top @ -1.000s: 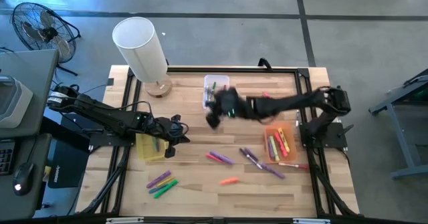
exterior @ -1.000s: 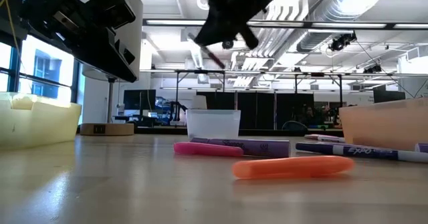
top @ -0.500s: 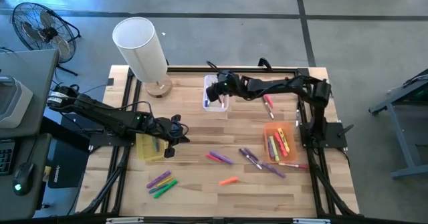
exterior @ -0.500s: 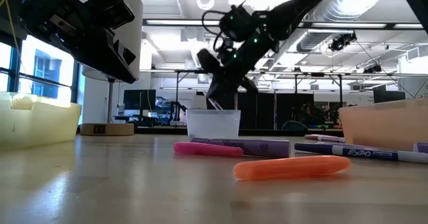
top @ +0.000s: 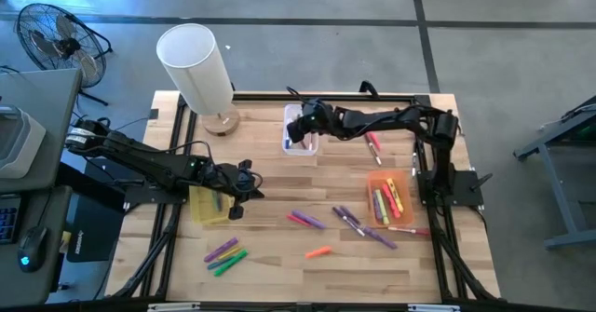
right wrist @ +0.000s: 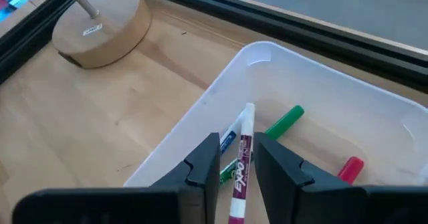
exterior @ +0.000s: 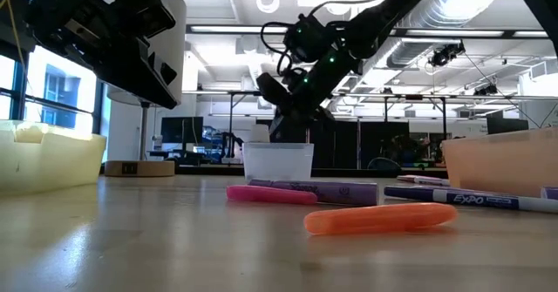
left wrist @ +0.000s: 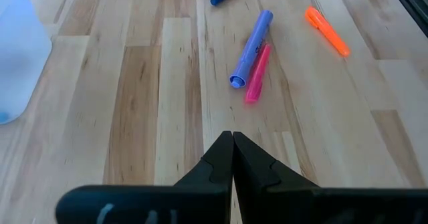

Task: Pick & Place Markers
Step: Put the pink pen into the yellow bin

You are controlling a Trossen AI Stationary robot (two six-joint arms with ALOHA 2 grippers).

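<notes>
Big workshop room with a grey floor and bright ceiling lights.

Grey concrete floor (top: 279, 0) all around the wooden table (top: 270, 247), crossed by dark lines. Round black fan (top: 56, 37) standing on the floor near one corner. Tall white lamp (top: 196, 65) on a round wooden foot by the table's back edge. Bright window (exterior: 52, 96) on one side, white pipes (exterior: 462, 4) and long lights up on the ceiling.

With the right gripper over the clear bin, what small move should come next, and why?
Probably finish opening, then lift away. The right gripper hangs over the clear bin, fingers parted, and the white marker between them points down toward the green marker already inside.
</notes>
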